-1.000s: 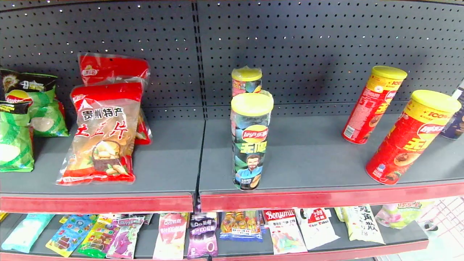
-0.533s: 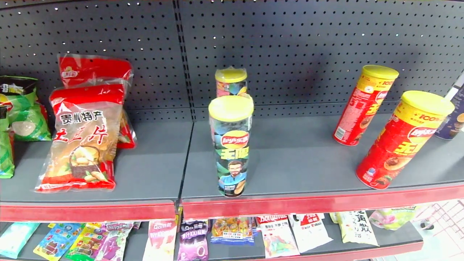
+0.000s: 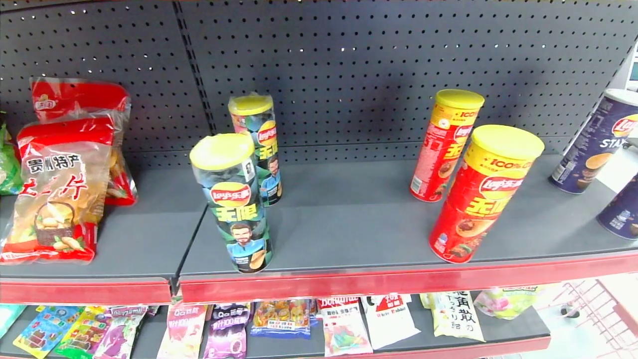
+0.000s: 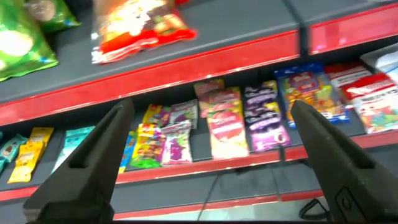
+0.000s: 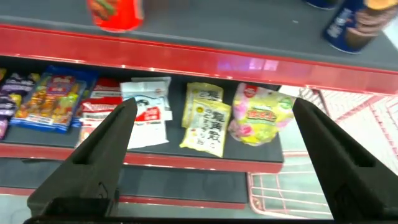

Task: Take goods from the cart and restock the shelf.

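Both of my grippers hang in front of the lower shelf [image 3: 473, 345], and both are empty. On my left gripper [image 4: 211, 106] the fingers are spread wide with nothing between them, and colourful sachets [image 4: 224, 121] lie beyond. My right gripper [image 5: 214, 102] is spread just as wide and holds nothing; pale packets [image 5: 208, 121] sit beyond it, with the pink wire cart [image 5: 379, 121] off to the side.

Now the upper shelf [image 3: 349, 234], seen from my head. A dark chip can [image 3: 234, 199] stands upright at the front edge, and a second dark can [image 3: 256, 144] stands near it at one o'clock. Well apart at three o'clock is a red can [image 3: 478, 194] at the front, with another red can [image 3: 443, 144] at its eleven o'clock. Blue cans [image 3: 593, 144] sit farther out at three o'clock. At nine o'clock, two red-topped crisp bags [image 3: 55, 189] stand one behind the other.
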